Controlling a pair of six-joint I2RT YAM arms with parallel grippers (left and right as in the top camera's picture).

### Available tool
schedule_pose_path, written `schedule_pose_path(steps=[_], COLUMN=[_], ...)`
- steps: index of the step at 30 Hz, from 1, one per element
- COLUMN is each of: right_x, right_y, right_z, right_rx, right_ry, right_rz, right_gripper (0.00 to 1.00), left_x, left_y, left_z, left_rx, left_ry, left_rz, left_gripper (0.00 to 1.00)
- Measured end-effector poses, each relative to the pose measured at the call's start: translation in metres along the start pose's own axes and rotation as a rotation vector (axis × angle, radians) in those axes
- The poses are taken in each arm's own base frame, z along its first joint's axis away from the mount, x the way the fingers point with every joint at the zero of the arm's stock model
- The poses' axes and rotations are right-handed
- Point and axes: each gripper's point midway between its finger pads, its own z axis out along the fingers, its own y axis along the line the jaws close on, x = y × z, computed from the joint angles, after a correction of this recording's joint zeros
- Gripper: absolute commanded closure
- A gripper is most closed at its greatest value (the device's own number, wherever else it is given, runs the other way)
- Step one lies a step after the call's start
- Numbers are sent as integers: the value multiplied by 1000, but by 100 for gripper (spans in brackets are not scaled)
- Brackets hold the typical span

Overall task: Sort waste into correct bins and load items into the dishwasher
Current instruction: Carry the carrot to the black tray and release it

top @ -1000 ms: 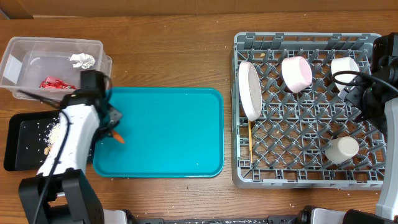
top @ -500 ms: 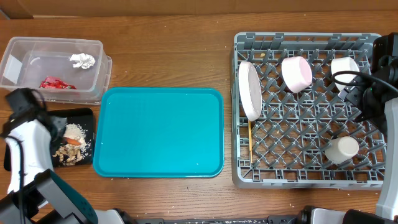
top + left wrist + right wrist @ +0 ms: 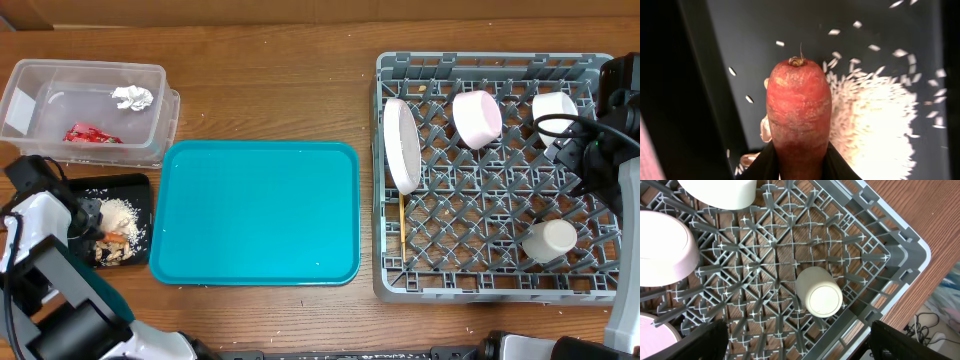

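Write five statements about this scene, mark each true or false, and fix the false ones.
1. The left gripper holds the carrot over the black tray. True.
2. The plate stands on edge in the dish rack. True.
3. The foil ball lies in the dish rack. False: it is in the clear tub.
4. The right gripper grips the cup. False: it is open; the cup sits free in the rack.
5. The sauce packet shares the tub with the foil. True.
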Motion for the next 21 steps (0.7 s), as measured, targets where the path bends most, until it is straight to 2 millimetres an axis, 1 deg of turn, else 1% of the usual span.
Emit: schedule_pose_path(steps=[2,3,4,5,6,7,11,14,16,18,19,21], right_x=[0,0,0,0,0,0,0,0,-1,-3,-3,-5], right_y=[0,0,0,0,0,0,0,0,1,3,6,21], right_z=[0,0,0,0,0,0,0,0,0,0,0,-1], right_rx=[0,0,0,0,0,0,0,0,-2,-11,-28,-103], right_ry=[0,-1,0,0,0,0,0,-1,-3,-10,-11,-8], right_rz=[0,0,0,0,0,1,0,-1,0,2,-4,-49], right_gripper=[8,8,8,8,8,8,7,0,0,0,0,0], left_x=[2,3,3,3,3,3,6,1,-6,-13,-14,-14], left_y=[1,1,1,1,1,2,-1,-6,-12,-23,-30,-49], left_z=[4,5,5,6,6,5,1,-11,-28,-52,-64,-93], left_rx=[-9,-11,-11,-12,-13,-13,-6,5,21,60,82,154], left_ry=[10,12,13,13,14,16,45,56,45,12,-6,-52], left_rz=[3,8,7,8,10,11,15,14,18,30,41,93], left_gripper=[51,34,13,6,2,0,0,0,0,0,0,0])
